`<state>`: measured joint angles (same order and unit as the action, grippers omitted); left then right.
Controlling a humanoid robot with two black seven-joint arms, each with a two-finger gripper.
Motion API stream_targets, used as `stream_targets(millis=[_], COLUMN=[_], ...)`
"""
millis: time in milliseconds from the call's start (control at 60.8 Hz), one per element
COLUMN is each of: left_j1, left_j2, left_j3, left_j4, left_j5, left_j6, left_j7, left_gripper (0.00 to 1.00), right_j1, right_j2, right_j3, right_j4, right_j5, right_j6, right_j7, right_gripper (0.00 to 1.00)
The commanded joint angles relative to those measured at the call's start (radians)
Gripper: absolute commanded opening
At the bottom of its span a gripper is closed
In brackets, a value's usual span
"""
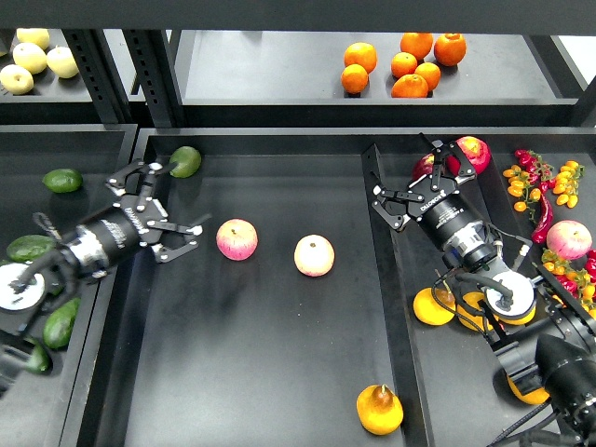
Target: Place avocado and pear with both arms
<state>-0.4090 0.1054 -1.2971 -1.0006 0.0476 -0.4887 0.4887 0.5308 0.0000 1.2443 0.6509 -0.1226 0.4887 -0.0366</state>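
Down at the bottom of the frame, a bit right of the middle, sits the pear (379, 409) — orange-yellow, with a brown neck and a short stem. It lies on the big dark tray (279, 354) and nothing is touching it.

Up in the upper left, the left gripper (160, 207) has its fingers spread wide apart and it holds nothing. Just above it, at the top edge of the tray, lies the avocado (185, 161), dark green and long. More green avocados (61, 180) lie in the left bin, and those are not the one to take.

Over in the upper right, the right gripper (416, 182) is spread open too, and empty. It hangs near a red apple (471, 152) in the right bin — well away from the pear. Two pink-yellow apples (237, 239) sit in the middle of the tray, between the two arms.

I think the step now is reaching for the fruit. To do it well, the left arm should turn its open fingers toward the avocado and come at its long sides, so it does not roll off. The right arm has far to go; it should cross the wall between bin and tray, come down over the fat part of the pear, not the thin neck, and squeeze softly. Both should steer clear of the apples.
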Motion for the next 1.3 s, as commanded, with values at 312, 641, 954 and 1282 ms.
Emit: stream_targets(millis=[312,641,954,1282], left_j1=[0.033,0.033,0.035,0.038], left_j2=[-0.105,-0.105,-0.105,-0.105], left_j3=[-0.001,0.012,0.009,0.032], left_j4=[-0.001,0.011,0.000,0.013], left_j5=[-0.002,-0.037,-0.097,-0.097], left_j6=[0.000,0.000,0.000,0.000], left_j7=[0.000,-0.107,-0.199,-0.223], left_gripper=[0.99,0.99,0.99,0.99], right_j1=[0.001,-0.020,-0.022,0.044], right_j2=[0.000,0.000,0.000,0.000], right_j3=[0.006,0.007,0.006,-0.019], right_j4=[-0.005,-0.028,-0.028,0.072], right_j5=[0.001,0.001,0.001,-0.003], right_j6=[0.000,0.000,0.000,0.000], right_j7=[0.004,-0.118,-0.140,-0.439], right_gripper=[0.99,0.99,0.99,0.99])
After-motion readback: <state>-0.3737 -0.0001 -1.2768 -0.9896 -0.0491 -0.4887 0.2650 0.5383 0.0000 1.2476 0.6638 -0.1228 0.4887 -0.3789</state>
